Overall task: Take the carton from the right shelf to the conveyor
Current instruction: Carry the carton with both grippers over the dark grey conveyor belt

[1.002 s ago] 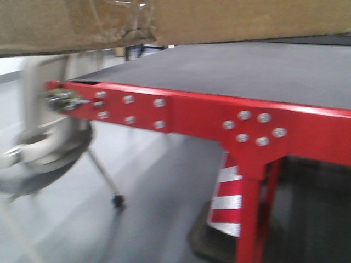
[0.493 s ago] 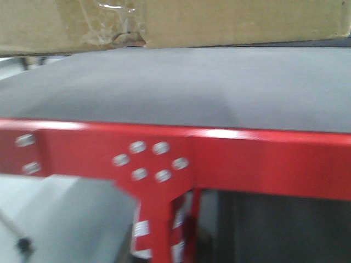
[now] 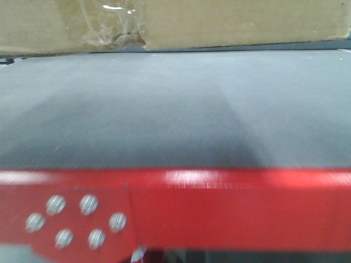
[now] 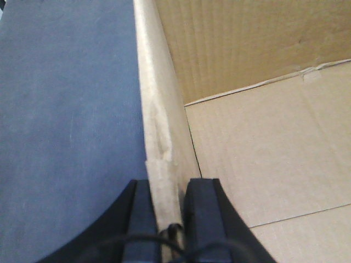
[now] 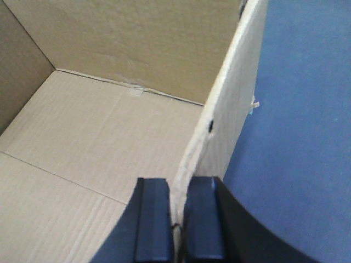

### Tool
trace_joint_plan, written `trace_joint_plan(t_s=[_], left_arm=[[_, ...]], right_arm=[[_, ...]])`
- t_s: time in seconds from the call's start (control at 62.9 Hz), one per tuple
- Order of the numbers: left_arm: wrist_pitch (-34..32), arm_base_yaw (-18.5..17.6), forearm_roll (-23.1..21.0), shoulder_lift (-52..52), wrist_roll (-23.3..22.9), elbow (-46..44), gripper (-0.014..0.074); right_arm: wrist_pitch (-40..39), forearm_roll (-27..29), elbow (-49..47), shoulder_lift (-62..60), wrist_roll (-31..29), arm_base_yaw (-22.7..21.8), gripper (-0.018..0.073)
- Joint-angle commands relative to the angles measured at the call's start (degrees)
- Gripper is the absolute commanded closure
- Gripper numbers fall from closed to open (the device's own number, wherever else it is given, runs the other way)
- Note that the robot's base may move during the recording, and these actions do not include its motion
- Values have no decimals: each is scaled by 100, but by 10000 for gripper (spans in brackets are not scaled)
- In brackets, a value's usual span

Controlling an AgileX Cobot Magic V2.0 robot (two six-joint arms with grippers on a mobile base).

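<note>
The brown carton (image 3: 230,22) fills the top of the front view, its taped, torn seam (image 3: 112,30) at the left, hanging just over the dark grey belt of the conveyor (image 3: 175,115). My left gripper (image 4: 167,186) is shut on the carton's left wall (image 4: 159,109), one finger outside and one inside. My right gripper (image 5: 176,186) is shut on the right wall (image 5: 230,104) in the same way. Both wrist views look down into the bare inside of the carton (image 5: 82,137), with belt (image 4: 66,109) outside each wall. The right shelf is out of view.
The conveyor's red side rail (image 3: 230,213) runs across the bottom of the front view, with a plate of several silver bolts (image 3: 71,219) at the lower left. Belt (image 5: 301,142) stretches beyond the carton on the right.
The view has closed in on the conveyor: the belt now fills the frame, the red rail has dropped to the bottom, and the leg and floor have left view. The carton stays held.
</note>
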Motion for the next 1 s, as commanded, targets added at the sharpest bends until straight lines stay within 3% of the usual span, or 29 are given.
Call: trace_joint_plan(t_s=[0.0,0.986], left_arm=[[59,18,596,-29,81,-5,616],[55,18,596,-29,81,-5,616]], right_arm=[[-152,-129,-33,-96,-102,-21,626],[-152,-129,-33,-96,-102,-21,626]])
